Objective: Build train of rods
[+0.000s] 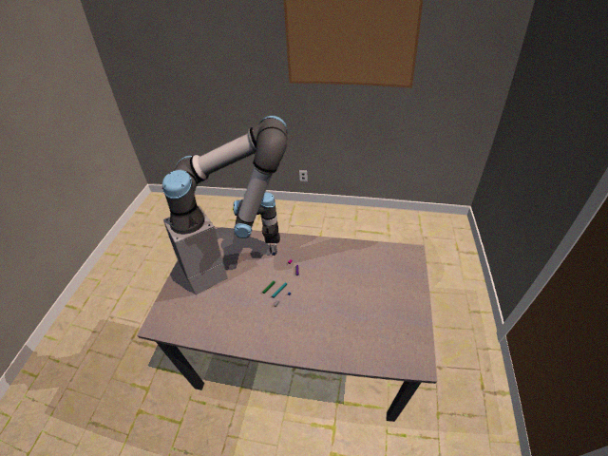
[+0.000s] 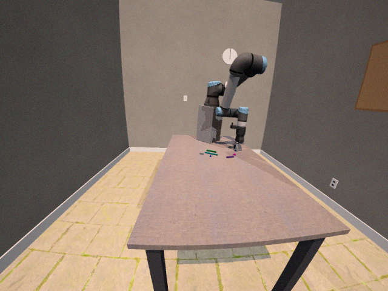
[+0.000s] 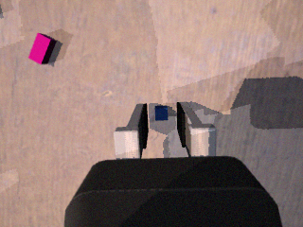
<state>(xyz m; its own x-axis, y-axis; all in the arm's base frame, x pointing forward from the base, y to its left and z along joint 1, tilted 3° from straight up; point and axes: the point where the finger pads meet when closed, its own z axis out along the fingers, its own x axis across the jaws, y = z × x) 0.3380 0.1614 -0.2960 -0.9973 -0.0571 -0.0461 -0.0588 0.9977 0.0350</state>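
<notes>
— At the centre of the wrist view, what sits between the fingers?
— A small blue block (image 3: 161,113) lies on the table (image 3: 95,118), inside the gap of the gripper (image 3: 161,124). The jaws stand partly apart with space on both sides of it, so the gripper grips nothing.
— Any writing or labels?
— None can be read on any rod.
— And the other rods?
— A magenta rod (image 3: 41,48) sits in the upper left of the wrist view. In the top view, the purple rod (image 1: 296,269) lies just below it, near mid-frame. Lower down, the green rod (image 1: 268,287) and turquoise rod (image 1: 279,290) lie side by side, slanted alike, with a second blue block (image 1: 289,293) to their right and a grey rod (image 1: 275,303) beneath.
</notes>
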